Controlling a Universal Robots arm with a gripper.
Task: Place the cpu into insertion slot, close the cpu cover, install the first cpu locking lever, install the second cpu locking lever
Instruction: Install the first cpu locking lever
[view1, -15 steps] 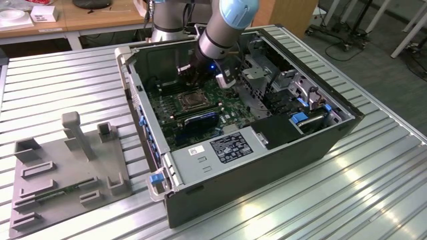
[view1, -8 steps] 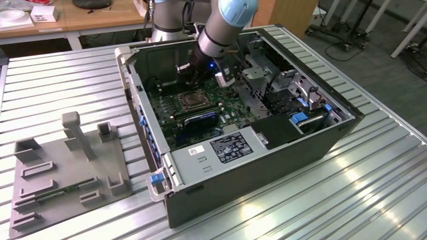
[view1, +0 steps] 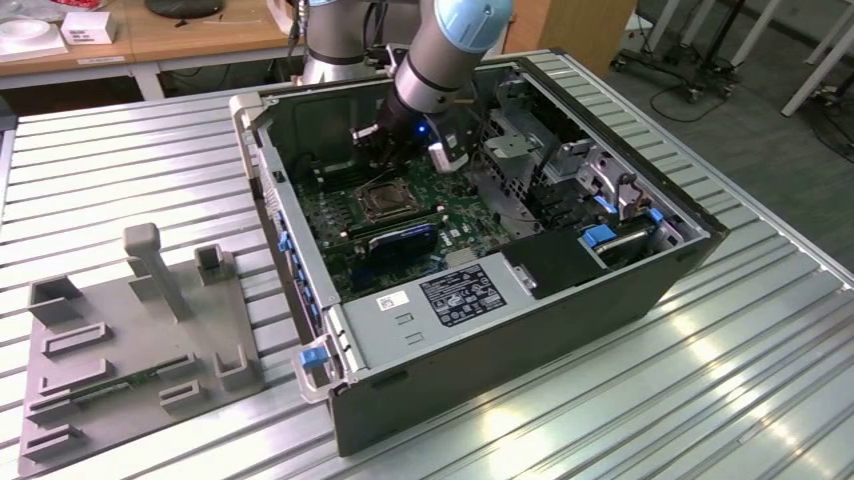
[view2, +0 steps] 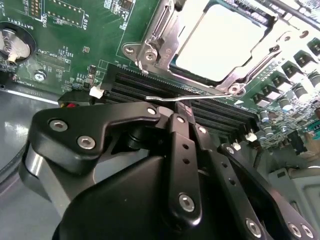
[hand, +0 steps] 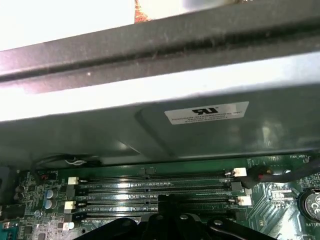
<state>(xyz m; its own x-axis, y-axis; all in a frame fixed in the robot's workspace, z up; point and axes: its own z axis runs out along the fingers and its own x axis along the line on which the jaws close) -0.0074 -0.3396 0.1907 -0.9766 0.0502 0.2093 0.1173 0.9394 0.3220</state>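
Note:
The cpu (view2: 220, 40) lies in the insertion slot (view1: 378, 202), its pale metal top showing through the window of the cpu cover (view2: 165, 47), which is folded down flat over it. One locking lever (view2: 159, 20) runs along a side of the socket. A second thin lever rod (view2: 200, 96) stretches along the socket edge above the memory slots (view2: 150, 85), its bent free end just off my fingertips. My black gripper (view2: 182, 116) is shut with nothing between its fingers, hovering over the memory slots beside the socket. In the exterior view the gripper (view1: 384, 150) reaches down inside the open case.
The case walls (view1: 267, 160) box in the board. A grey box with a white label (view1: 461, 290) and blue-tabbed drive bays (view1: 601, 236) sit near the socket. A coin battery (view2: 12, 42) is on the board. A grey fixture plate (view1: 134, 340) stands on the table at the exterior view's left.

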